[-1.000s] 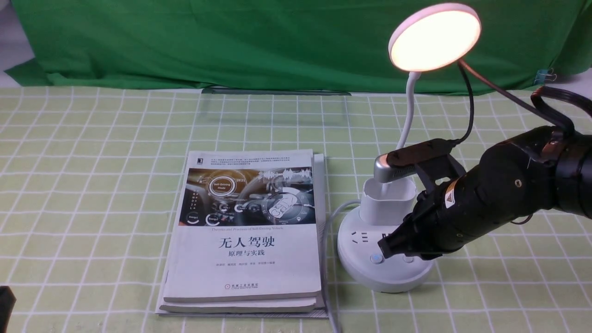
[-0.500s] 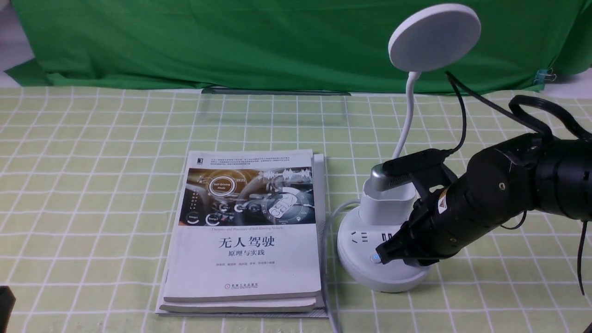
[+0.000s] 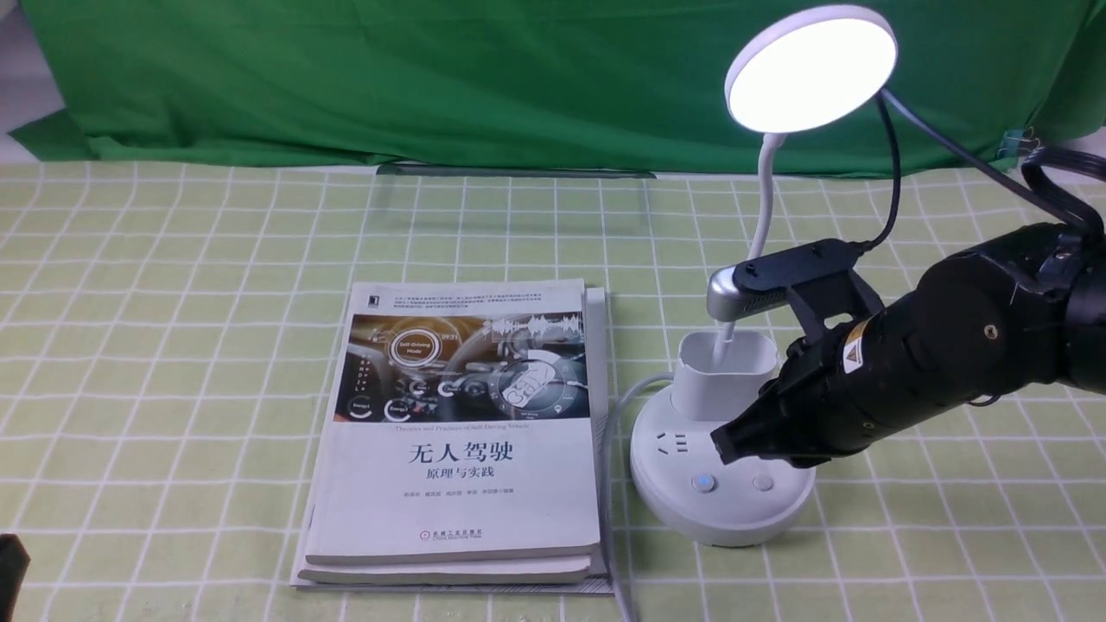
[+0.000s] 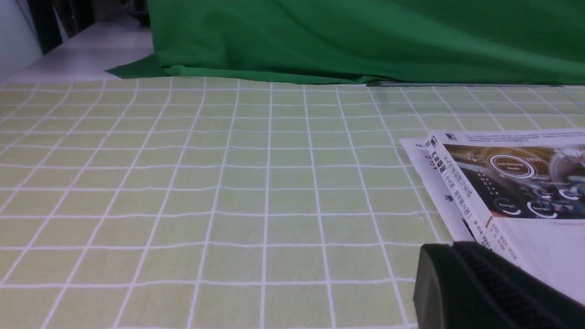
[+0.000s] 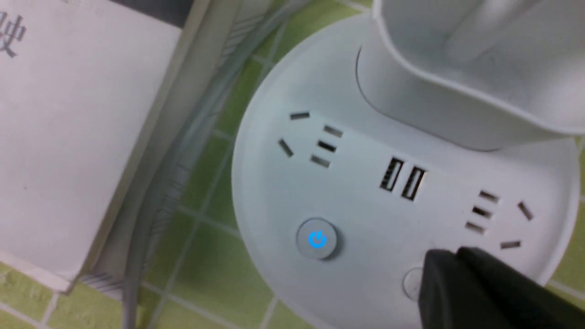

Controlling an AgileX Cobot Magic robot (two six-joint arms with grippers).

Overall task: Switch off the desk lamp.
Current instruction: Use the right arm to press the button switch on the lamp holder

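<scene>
The white desk lamp stands right of centre. Its disc head (image 3: 810,69) glows white above the thin neck (image 3: 760,225), the squarish cup (image 3: 724,376) and the round base (image 3: 683,510). The base bears a blue-lit power button (image 3: 704,483) and a plain button (image 3: 762,483). My right gripper (image 3: 724,445) is shut and empty, hovering just above the base behind the buttons. In the right wrist view the gripper (image 5: 441,260) partly covers the plain button (image 5: 410,283), and the blue-lit button (image 5: 317,239) is uncovered. My left gripper (image 4: 457,274) is shut, raised above the table at the front left.
A stack of books (image 3: 462,432) lies just left of the lamp base, with the lamp's grey cable (image 3: 609,449) running between them. A green cloth (image 3: 432,78) hangs at the back. The checked tablecloth (image 3: 173,345) covers the table.
The lamp head glowed warm, went dark half a second ago with my right gripper tip on the blue-lit button, and now glows white. The right gripper has lifted up and slightly right.
</scene>
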